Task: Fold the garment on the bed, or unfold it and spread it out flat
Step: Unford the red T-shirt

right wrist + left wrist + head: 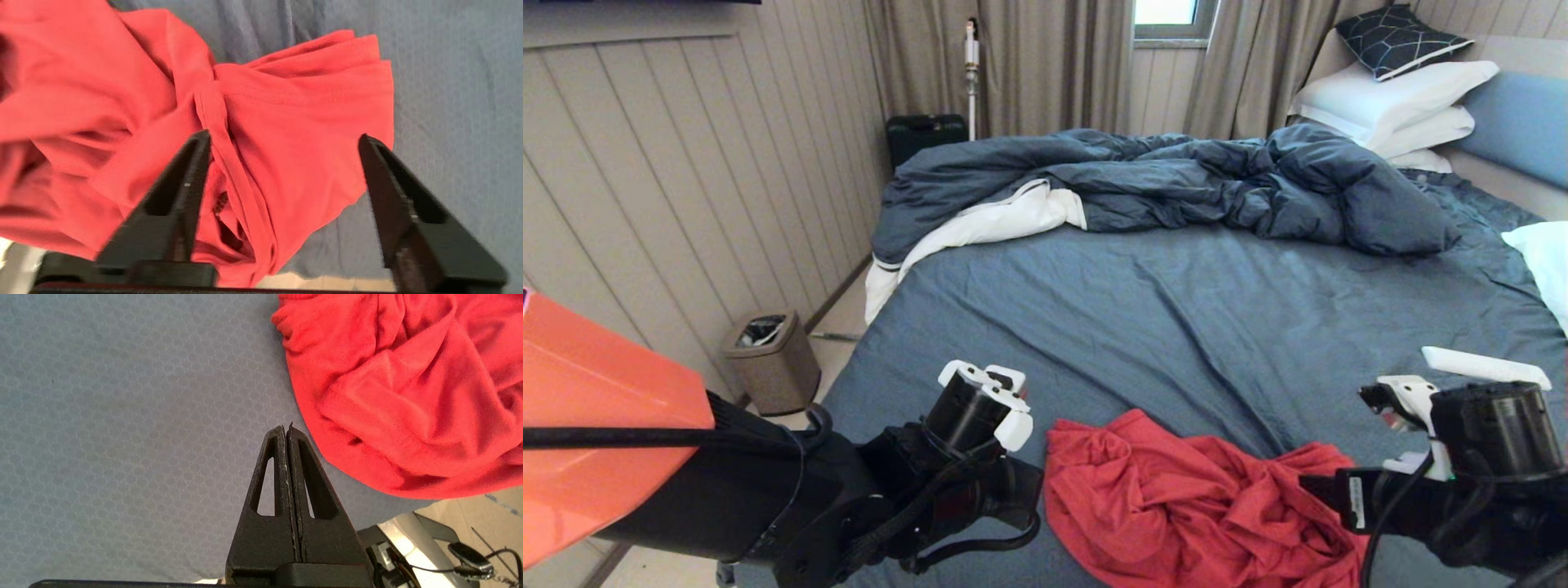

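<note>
The red garment (pixel 1184 498) lies crumpled in a heap on the blue-grey sheet of the bed (pixel 1176 310), at its near edge between my two arms. My left gripper (pixel 286 428) is shut and empty, hovering over bare sheet just beside the garment (pixel 408 388). My right gripper (pixel 284 139) is open, its two black fingers (pixel 192 163) spread wide over a bunched, fanned-out fold of the garment (pixel 294 122), holding nothing. A small patch of dark print shows in a fold of the cloth.
A rumpled dark blue duvet (pixel 1176 180) fills the far side of the bed, with stacked white pillows (pixel 1396 106) at the far right. A white remote-like object (pixel 1486 367) lies on the sheet by my right arm. A bin (pixel 772 359) stands on the floor left of the bed.
</note>
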Motion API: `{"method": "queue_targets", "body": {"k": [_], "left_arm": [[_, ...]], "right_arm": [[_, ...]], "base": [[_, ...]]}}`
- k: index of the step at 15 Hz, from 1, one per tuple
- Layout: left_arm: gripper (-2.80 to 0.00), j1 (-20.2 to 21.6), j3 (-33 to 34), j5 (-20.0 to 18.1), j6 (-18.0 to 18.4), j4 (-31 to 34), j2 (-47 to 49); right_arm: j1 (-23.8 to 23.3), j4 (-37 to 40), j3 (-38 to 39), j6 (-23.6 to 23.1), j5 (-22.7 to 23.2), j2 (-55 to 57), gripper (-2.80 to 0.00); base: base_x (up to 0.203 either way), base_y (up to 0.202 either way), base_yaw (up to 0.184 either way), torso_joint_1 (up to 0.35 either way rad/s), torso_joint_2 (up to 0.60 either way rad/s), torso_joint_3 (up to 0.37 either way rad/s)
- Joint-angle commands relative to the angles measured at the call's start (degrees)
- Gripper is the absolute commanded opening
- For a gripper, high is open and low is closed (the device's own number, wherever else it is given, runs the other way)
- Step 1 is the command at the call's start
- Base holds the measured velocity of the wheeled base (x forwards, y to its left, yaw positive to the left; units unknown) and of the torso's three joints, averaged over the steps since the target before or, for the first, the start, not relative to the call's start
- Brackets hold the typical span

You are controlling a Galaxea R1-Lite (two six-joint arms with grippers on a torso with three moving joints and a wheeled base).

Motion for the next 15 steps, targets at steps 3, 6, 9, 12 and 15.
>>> {"method": "queue_targets", "body": {"k": [3,6,9,12,15], "left_arm": [[-2.8,-0.01,-0.19,0.1,-0.12,-0.12,-0.06],[-2.8,0.0,-1.18,0.01,-0.09,-0.12,-0.84],[-2.8,-2.54,-3.86,-0.19,-0.3,-0.04,2.11],[-2.8,-6.63,-8.1,-0.17,1.08,0.82,5.94],[-2.8,-12.04,-11.79,0.57,3.63,2.18,8.6]], "right_arm": [[3.1,6.03,-9.17,3.0,-0.02,4.74,0.0],[7.27,12.58,-18.49,4.85,-0.01,7.7,0.0],[6.98,14.73,-19.94,5.55,0.2,9.94,0.0],[6.85,14.53,-21.39,5.47,2.03,13.06,0.0],[5.91,14.41,-24.62,5.4,3.0,17.21,0.0]], "base": [[0.0,0.0,0.0,0.0,0.0,0.0],[0.0,0.0,0.0,0.0,0.0,0.0],[0.0,0.0,0.0,0.0,0.0,0.0],[0.0,0.0,0.0,0.0,0.0,0.0],[0.0,0.0,0.0,0.0,0.0,0.0]]}}
